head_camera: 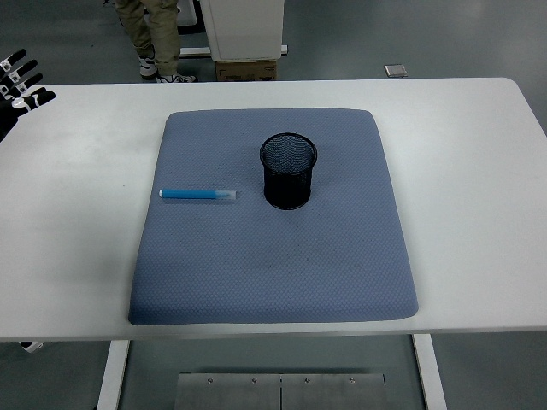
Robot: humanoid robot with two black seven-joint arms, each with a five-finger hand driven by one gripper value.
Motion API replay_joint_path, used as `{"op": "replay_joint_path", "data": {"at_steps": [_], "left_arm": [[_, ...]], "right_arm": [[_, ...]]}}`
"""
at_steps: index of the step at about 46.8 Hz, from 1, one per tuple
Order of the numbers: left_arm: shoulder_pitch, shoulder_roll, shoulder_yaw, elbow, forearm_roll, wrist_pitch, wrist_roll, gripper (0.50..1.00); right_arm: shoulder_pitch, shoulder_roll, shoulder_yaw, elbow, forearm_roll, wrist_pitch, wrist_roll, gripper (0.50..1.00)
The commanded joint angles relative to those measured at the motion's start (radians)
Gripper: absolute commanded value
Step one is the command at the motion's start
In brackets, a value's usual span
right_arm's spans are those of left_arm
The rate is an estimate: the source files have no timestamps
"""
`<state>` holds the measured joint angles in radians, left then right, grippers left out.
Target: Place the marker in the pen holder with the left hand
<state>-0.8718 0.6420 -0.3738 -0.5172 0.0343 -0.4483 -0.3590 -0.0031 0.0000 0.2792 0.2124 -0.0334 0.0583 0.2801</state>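
A blue marker with a pale cap lies flat on the left part of a grey-blue mat, pointing left to right. A black mesh pen holder stands upright on the mat just right of the marker, and nothing shows inside it. My left hand is at the far left edge over the table, well away from the marker, with its fingers spread and holding nothing. The right arm is out of view.
The white table reaches beyond the mat on all sides. A person's legs stand behind the far edge at the top left, beside a white cabinet and a cardboard box.
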Motion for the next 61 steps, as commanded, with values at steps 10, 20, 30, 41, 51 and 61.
{"op": "replay_joint_path", "data": {"at_steps": [10, 20, 30, 41, 51, 61], "left_arm": [[-0.197, 0.015, 0.312, -0.030, 0.050, 0.002, 0.022, 1.000], [-0.357, 0.001, 0.614, -0.049, 0.045, 0.002, 0.005, 1.000], [-0.418, -0.001, 0.729, -0.141, 0.038, 0.005, -0.098, 1.000], [-0.562, -0.077, 0.999, -0.250, 0.036, 0.129, -0.109, 1.000], [-0.624, -0.116, 1.056, -0.299, 0.050, 0.168, -0.167, 1.000], [-0.688, -0.258, 1.246, -0.300, 0.058, 0.169, -0.114, 1.000]], "right_arm": [[0.000, 0.000, 0.000, 0.001, 0.000, 0.000, 0.001, 1.000], [0.000, 0.000, 0.000, -0.001, 0.000, 0.000, -0.001, 1.000], [0.000, 0.000, 0.000, -0.001, 0.000, 0.000, 0.001, 1.000], [0.000, 0.000, 0.000, -0.001, 0.000, 0.000, 0.001, 1.000], [0.000, 0.000, 0.000, -0.001, 0.001, 0.000, 0.001, 1.000], [0.000, 0.000, 0.000, 0.001, 0.001, 0.000, 0.001, 1.000]]}}
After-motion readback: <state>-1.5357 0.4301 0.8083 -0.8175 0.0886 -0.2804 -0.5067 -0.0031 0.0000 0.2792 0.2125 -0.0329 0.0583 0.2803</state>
